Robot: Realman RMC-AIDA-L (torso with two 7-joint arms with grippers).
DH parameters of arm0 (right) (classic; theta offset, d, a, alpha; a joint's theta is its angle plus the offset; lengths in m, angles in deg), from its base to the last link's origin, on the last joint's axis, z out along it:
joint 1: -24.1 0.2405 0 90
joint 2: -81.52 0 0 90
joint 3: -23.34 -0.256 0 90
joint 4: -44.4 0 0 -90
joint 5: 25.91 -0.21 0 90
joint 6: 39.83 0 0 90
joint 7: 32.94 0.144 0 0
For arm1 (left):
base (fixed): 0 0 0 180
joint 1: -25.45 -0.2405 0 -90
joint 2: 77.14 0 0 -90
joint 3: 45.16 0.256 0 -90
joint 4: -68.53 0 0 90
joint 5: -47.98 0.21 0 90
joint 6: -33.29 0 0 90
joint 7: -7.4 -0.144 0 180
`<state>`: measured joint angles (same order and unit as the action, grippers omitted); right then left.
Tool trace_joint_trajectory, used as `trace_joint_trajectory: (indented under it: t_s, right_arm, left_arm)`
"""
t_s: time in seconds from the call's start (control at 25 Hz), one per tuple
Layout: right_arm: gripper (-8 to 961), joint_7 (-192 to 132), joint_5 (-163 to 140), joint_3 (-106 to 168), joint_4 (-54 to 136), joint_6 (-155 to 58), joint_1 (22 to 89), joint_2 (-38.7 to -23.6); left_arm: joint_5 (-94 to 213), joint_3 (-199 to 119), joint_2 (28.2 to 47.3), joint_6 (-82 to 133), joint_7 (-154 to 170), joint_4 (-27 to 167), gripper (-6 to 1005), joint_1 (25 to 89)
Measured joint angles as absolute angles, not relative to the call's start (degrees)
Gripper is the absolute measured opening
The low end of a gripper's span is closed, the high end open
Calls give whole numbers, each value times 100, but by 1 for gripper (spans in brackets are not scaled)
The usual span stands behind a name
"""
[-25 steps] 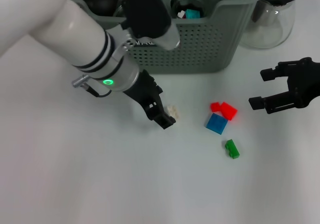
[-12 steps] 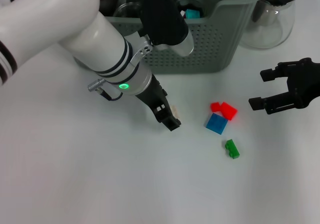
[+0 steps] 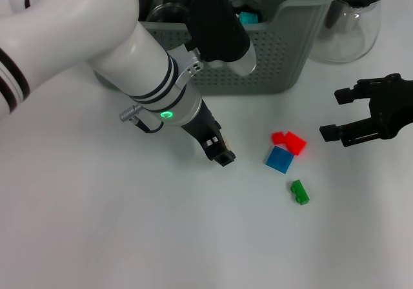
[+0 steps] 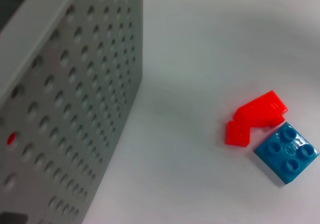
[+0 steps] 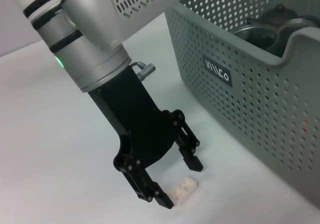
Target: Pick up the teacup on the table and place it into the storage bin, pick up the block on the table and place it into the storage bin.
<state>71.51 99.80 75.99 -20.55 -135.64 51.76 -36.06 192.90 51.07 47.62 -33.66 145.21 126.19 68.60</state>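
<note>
The left gripper (image 5: 172, 181), jaws spread, straddles the small cream plastic block (image 5: 183, 189) on the white table (image 3: 97, 224), near the perforated grey-green storage bin (image 3: 271, 50). Closing off-centre could squirt it sideways. The right gripper (image 3: 335, 115) hangs open, far right.

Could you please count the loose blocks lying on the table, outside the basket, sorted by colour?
Red blocks: 2
Blue block: 1
Green block: 1
Cream block: 1, between the fingers of the left hand, which is open around it
Total: 5 blocks
</note>
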Motion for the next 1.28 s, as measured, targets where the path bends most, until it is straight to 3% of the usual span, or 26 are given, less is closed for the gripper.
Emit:
trace_joint_trajectory:
  t_s: [0.2, 0.44, 0.76, 1.08, 1.28]
  right_arm:
    - [946, 7149, 9983, 7598, -2055, -13559, 5179, -3616]
    - [946, 7148, 9986, 7599, -2054, -13549, 5179, -3625]
    - [946, 7147, 9987, 7599, -2045, -13486, 5163, -3625]
    - [946, 7147, 9986, 7598, -2053, -13484, 5172, -3623]
    - [946, 7160, 9992, 7601, -2058, -13506, 5177, -3593]
  left_arm:
    - [19291, 5325, 4766, -3182, 14522, 12529, 638, 6836]
    - [19291, 5532, 4766, -3066, 14526, 12497, 574, 6839]
    - [19292, 5576, 4767, -3076, 14579, 12538, 570, 6869]
    - [19297, 5539, 4758, -3121, 14688, 12563, 461, 6882]
    - [19229, 5523, 4761, -3370, 14682, 13359, 407, 6434]
